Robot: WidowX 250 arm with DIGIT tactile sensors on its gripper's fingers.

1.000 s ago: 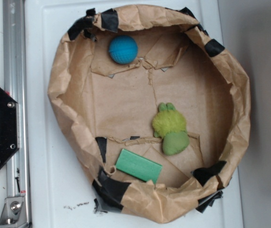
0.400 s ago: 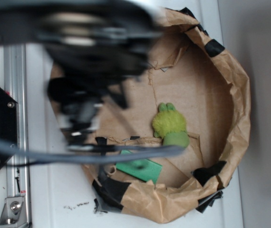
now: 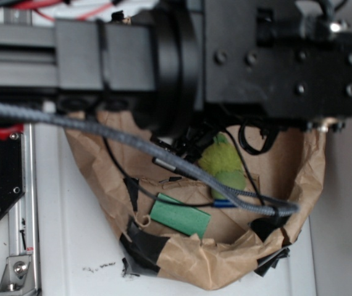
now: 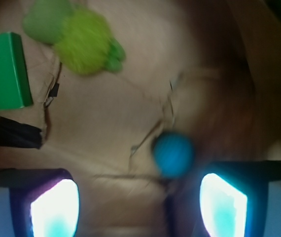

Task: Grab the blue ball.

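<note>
Just beyond the open hand: blue ball.

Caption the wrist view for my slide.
Open end effector above the small bright-blue ball on brown paper.

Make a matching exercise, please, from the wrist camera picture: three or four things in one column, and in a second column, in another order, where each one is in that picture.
Things:
1. blue ball
2. green block
3. green plush toy
4. gripper

Places in the wrist view:
A. at the left edge, next to a strip of black tape
B. along the bottom edge, two glowing fingers set wide apart
C. at the top, left of centre, on the brown paper
D. just above the right finger, slightly blurred

Pairs: 1-D, 2-A, 3-C, 4-B
</note>
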